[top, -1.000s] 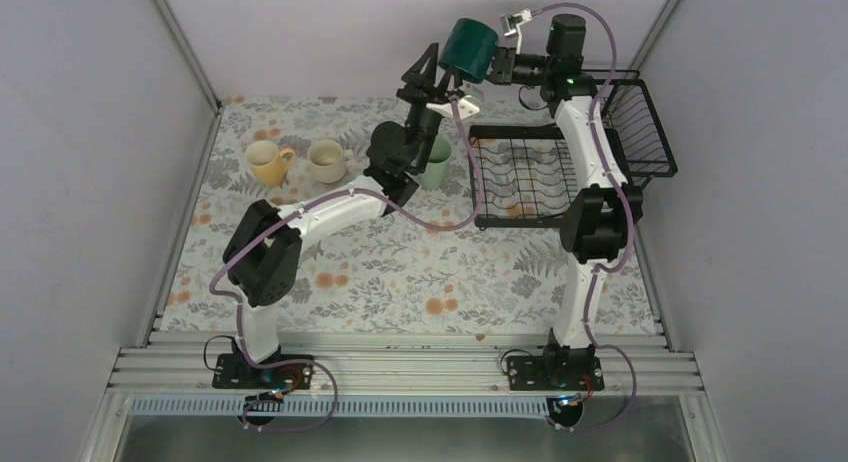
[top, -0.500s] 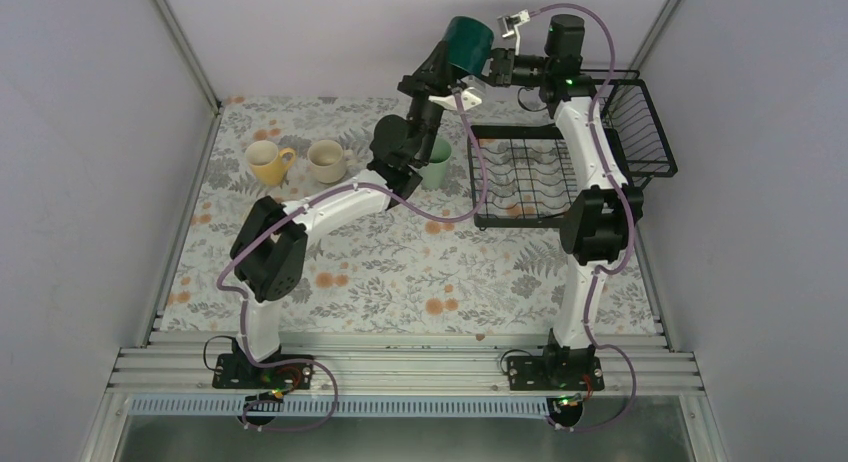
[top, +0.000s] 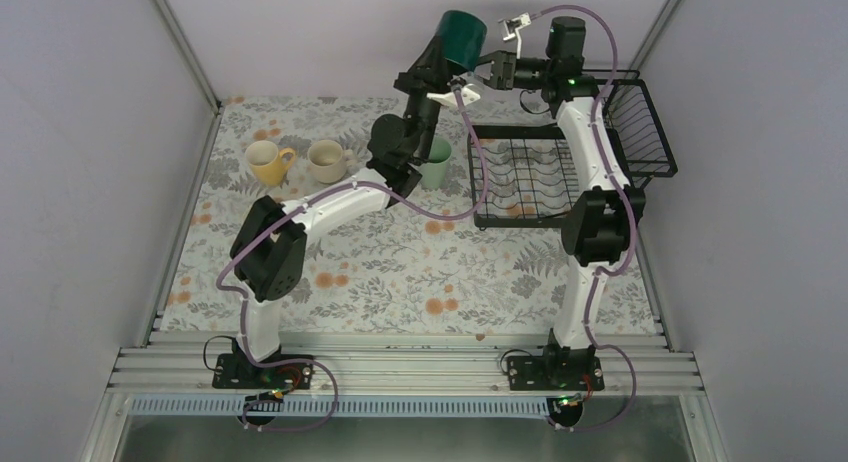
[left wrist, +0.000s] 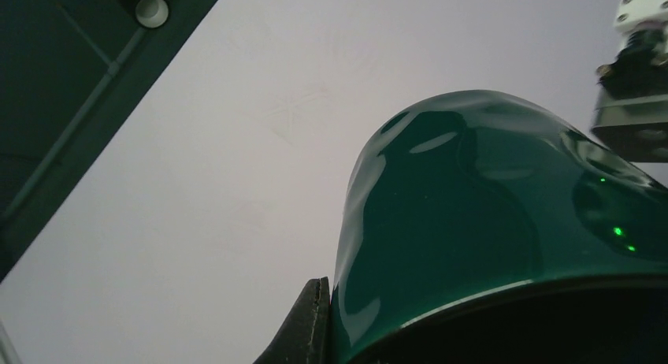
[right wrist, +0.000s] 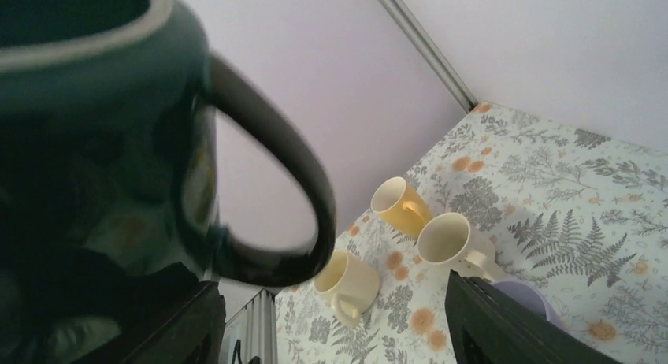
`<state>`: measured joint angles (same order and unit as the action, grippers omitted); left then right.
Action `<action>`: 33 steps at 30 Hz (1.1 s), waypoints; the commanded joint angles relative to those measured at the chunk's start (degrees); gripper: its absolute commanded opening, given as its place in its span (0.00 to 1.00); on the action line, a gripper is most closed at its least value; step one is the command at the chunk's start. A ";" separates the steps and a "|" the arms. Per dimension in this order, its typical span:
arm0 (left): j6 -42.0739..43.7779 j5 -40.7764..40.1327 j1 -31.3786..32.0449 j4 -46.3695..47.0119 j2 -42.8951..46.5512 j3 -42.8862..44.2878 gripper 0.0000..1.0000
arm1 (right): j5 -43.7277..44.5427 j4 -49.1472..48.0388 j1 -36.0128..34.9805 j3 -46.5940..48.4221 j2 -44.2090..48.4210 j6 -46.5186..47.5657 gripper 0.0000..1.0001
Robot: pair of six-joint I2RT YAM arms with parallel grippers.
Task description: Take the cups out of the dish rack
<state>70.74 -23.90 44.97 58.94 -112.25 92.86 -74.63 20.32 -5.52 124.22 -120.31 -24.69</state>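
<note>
High over the far end of the table [top: 400, 277], the dark green mug [top: 462, 37] is aloft, up and left of the dish rack [top: 515, 177]. The left gripper [top: 440, 60] clamps it, one finger [left wrist: 309, 326] flat against its wall. The right gripper [right wrist: 331, 293] is spread wide beside the mug, gripping nothing. The yellow mug [top: 266, 160], cream mug [top: 325, 160] and mint tumbler [top: 437, 165] stand on the table.

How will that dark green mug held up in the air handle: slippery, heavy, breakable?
The dark green mug is glossy with sharp reflections, so probably slick to grip. It looks like thick glazed ceramic: likely rigid, fairly heavy for its size, and breakable if dropped. Its handle sticks out one side, so it may twist.
</note>
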 commanded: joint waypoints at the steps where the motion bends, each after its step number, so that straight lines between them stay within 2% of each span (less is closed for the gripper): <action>1: 4.36 -0.64 -0.88 6.42 0.76 3.53 0.03 | -0.41 7.14 0.41 0.19 4.58 8.29 0.76; 6: 3.70 -0.74 -2.70 2.63 3.59 4.13 0.02 | 5.50 16.41 1.99 0.49 7.01 18.65 0.81; 10: -0.70 0.22 -5.48 -9.70 7.48 5.64 0.02 | 13.67 21.12 2.48 1.12 8.85 26.07 0.82; 13: -2.38 0.45 -7.26 -19.93 9.29 10.16 0.02 | 23.89 24.80 2.47 3.96 9.11 32.21 0.83; 16: -8.13 0.66 -9.29 -36.21 10.74 17.51 0.02 | 36.87 25.35 2.43 5.59 9.75 37.31 0.84; 20: -15.72 2.59 -12.73 -62.39 9.69 32.36 0.02 | 52.53 23.47 2.15 4.03 11.27 43.99 0.85; 24: -16.88 6.08 -15.14 -85.68 7.30 44.72 0.02 | 63.39 21.95 2.17 1.60 13.55 48.70 0.85; 28: -13.67 11.49 -17.04 -106.12 8.82 45.80 0.02 | 71.46 15.91 1.81 -5.94 18.54 52.32 0.86; 33: -12.47 17.73 -19.22 -122.53 13.09 39.71 0.02 | 77.93 11.78 1.53 -11.24 22.85 55.73 0.86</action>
<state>57.89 -13.21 27.16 -44.21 -101.62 136.20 -6.00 38.06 -3.42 115.81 -101.47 26.06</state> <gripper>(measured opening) 0.063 0.859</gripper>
